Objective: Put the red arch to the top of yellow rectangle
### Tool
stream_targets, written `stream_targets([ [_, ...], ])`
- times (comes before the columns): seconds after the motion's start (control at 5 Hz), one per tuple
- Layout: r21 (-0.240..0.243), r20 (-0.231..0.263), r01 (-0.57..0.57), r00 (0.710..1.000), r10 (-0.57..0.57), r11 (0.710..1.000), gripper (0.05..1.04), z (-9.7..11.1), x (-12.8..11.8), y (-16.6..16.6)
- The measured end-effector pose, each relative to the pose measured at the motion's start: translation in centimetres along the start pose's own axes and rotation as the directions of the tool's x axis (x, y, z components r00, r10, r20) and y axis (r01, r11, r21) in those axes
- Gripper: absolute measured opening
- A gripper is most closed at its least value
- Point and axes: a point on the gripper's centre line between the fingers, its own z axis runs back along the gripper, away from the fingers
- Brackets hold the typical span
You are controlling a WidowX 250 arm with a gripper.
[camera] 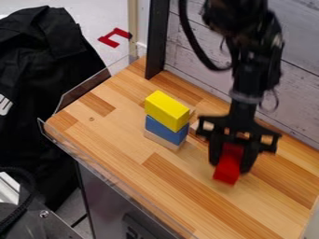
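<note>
My gripper [232,163] points down over the right part of the wooden table, shut on the red arch [226,172]. The arch sits between the two black fingers, and its near end sticks out below them. Whether its underside touches the table, I cannot tell. To the left of the gripper, the yellow rectangle [166,108] lies on top of a blue block [165,130], which rests on a plain wooden block [163,139]. The gripper stands apart from this stack, and the arch is lower in the view than the yellow rectangle.
A clear low guard [112,156] runs along the table's left and front edges. A black post [157,39] rises at the back corner, beside a grey plank wall [193,56]. Part of a light wooden piece shows just behind the stack's right side.
</note>
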Motion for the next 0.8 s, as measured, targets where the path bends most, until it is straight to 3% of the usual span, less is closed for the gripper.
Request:
stream_targets([
  [0.2,-0.015,0.106,-0.043,0.993,0.045,0.999,0.568,3.2,0.9,1.4],
  [0.4,-0.051,0.164,-0.099,0.981,0.106,0.994,0.568,5.1,2.0,2.9],
  [0.6,-0.115,0.157,-0.204,0.963,0.220,0.972,0.567,6.1,2.5,3.8],
  [0.8,-0.213,0.170,-0.328,0.915,0.366,0.920,0.568,7.7,2.8,4.5],
])
